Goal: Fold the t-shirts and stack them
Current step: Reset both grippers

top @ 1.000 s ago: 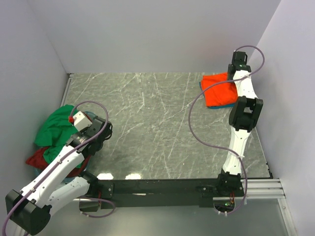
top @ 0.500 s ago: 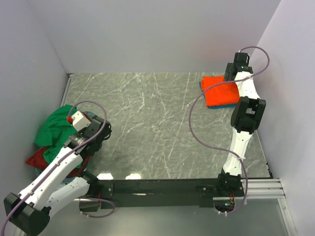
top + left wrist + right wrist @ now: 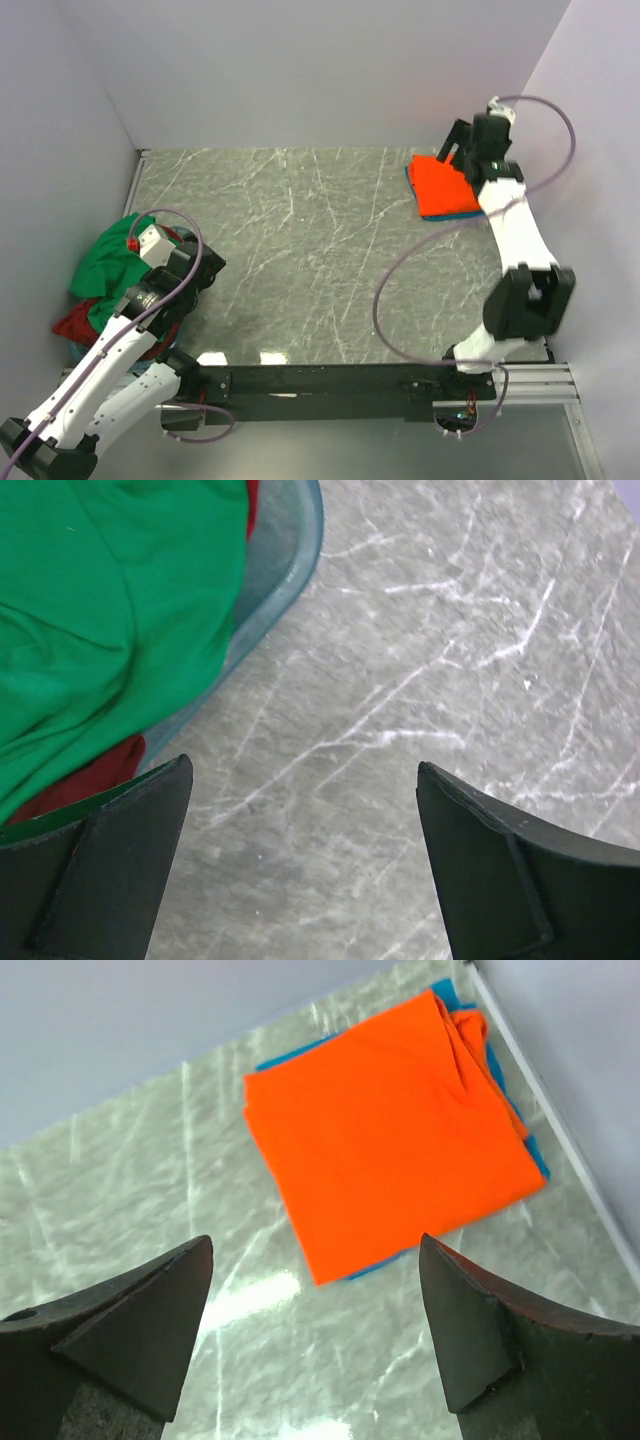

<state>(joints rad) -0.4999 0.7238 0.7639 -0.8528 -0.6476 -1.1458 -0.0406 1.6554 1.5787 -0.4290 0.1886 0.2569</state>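
Note:
A folded bright orange t-shirt (image 3: 443,186) lies on a folded teal blue t-shirt (image 3: 462,213) at the table's far right; both show in the right wrist view, the orange (image 3: 385,1132) above the teal edge (image 3: 537,1152). My right gripper (image 3: 455,148) is open and empty, above the stack's far edge. A crumpled green t-shirt (image 3: 110,260) and a dark red t-shirt (image 3: 72,323) lie in a clear bin at the left; the green (image 3: 100,620) and the red (image 3: 85,785) show in the left wrist view. My left gripper (image 3: 190,268) is open and empty, just right of the bin.
The clear teal-tinted bin (image 3: 290,570) stands at the table's left edge against the left wall. White walls close the table at the back and both sides. The marble tabletop (image 3: 300,250) spreads between the bin and the stack.
My right arm has lifted off the stack and swung back, its gripper now above the stack's far edge. My left arm has risen slightly.

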